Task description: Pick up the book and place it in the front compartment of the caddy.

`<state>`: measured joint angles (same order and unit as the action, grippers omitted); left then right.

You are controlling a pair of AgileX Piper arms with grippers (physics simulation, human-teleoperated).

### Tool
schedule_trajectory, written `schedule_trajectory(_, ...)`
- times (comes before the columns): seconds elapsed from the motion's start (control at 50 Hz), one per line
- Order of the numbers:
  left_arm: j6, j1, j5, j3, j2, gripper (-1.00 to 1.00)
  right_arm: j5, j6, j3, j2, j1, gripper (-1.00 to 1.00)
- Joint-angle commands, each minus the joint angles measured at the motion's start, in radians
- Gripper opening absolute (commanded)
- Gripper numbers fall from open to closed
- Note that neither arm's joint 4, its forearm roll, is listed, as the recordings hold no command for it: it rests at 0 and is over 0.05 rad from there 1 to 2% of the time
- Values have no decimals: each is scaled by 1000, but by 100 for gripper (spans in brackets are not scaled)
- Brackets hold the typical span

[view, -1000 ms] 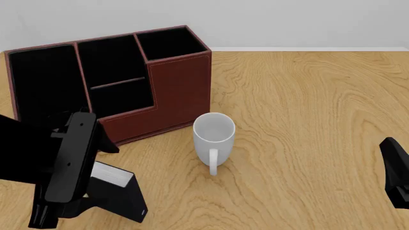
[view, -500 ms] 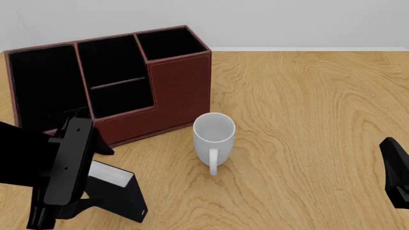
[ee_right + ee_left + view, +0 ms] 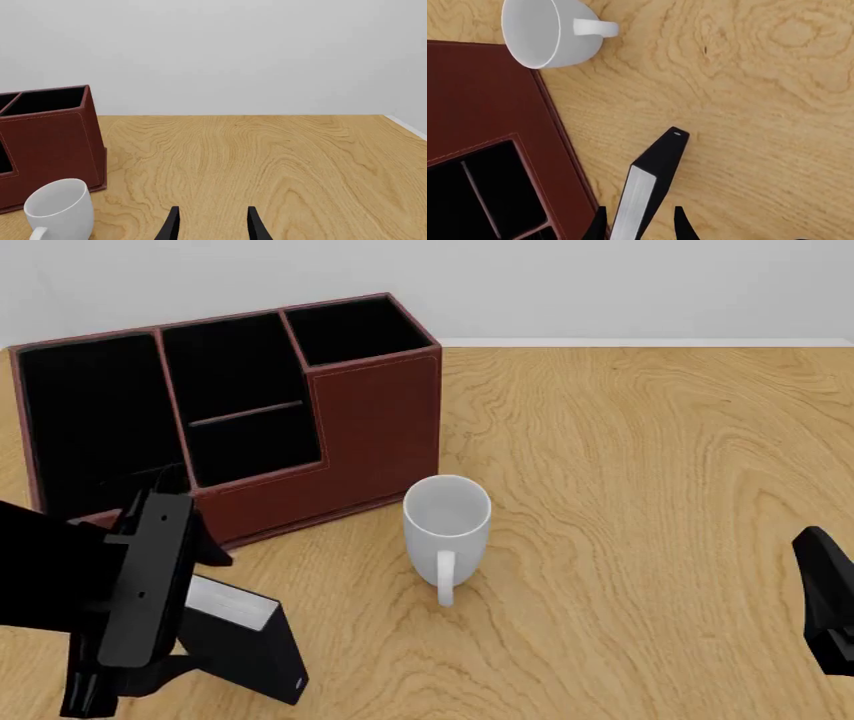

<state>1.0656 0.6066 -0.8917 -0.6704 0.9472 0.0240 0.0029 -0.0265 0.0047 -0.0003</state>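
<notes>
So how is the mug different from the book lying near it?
The mug is white and round; the book is black, flat-sided, with white page edges. The mug stands free, while the book sits between the left gripper's fingers. The mug is nearer the caddy. Both rest on the wooden table.

Leather-look caddy; wood-grain table.

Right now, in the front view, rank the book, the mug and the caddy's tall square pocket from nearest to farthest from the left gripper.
1. Book: standing between the left gripper's fingers, near left.
2. Mug: right of the book, mid-table.
3. Tall square pocket: the caddy's far right corner.
</notes>
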Motion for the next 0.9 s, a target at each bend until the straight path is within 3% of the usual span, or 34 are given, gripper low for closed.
schedule_trajectory(0.02,7,-20,16,18,3,100,0,0,0,0,0,100)
schedule_trajectory(0.2,-1,-26,28,21,17,100,0,0,0,0,0,100)
schedule_trajectory(0.9,80,-120,40,51,-3,100,0,0,0,0,0,100)
